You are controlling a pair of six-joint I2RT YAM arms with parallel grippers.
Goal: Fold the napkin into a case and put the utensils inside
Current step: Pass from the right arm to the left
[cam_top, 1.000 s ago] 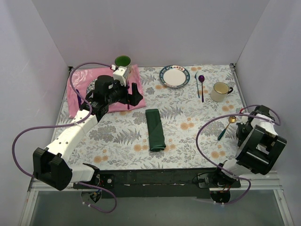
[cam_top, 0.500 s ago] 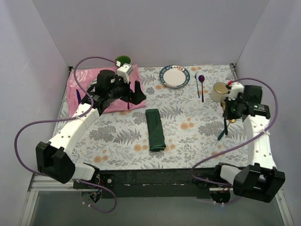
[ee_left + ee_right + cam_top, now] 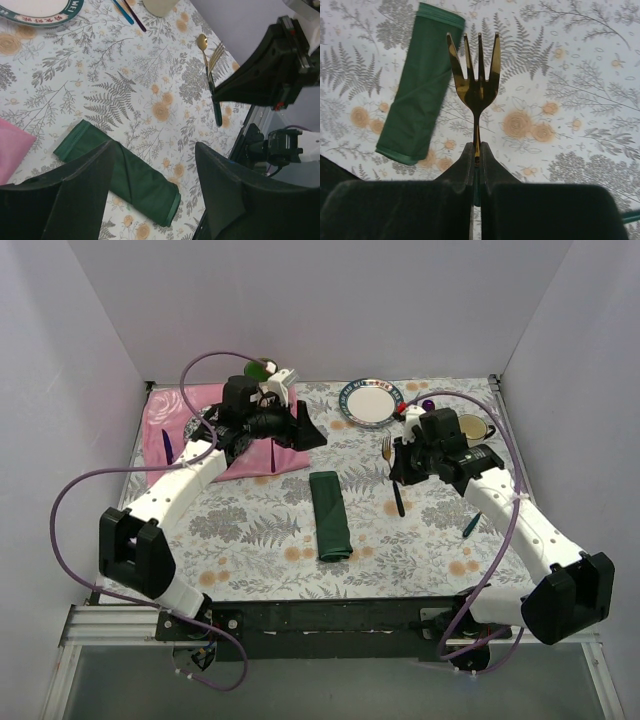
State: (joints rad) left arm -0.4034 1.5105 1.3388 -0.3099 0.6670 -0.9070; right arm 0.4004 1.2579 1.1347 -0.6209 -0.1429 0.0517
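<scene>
Under the right wrist camera, tool (image 3: 475,149) pinches fork (image 3: 476,90).

The near half of the table (image 3: 250,540) lies bare on both sides of the folded napkin (image 3: 331,516), so a hand could pass low along the near edge, though the right arm (image 3: 520,515) slants above a gold spoon (image 3: 471,524) near the right edge. Just right of the napkin's far end the right gripper (image 3: 476,159) hangs clamped on a gold fork (image 3: 476,85), and the left gripper (image 3: 300,432), jaws apart and empty, hovers over the pink cloth (image 3: 165,425) at its near right corner. A green cup (image 3: 262,368), plate (image 3: 350,410), purple spoon (image 3: 428,405) and cream mug (image 3: 475,428) crowd the far edge, leaving slim lanes
</scene>
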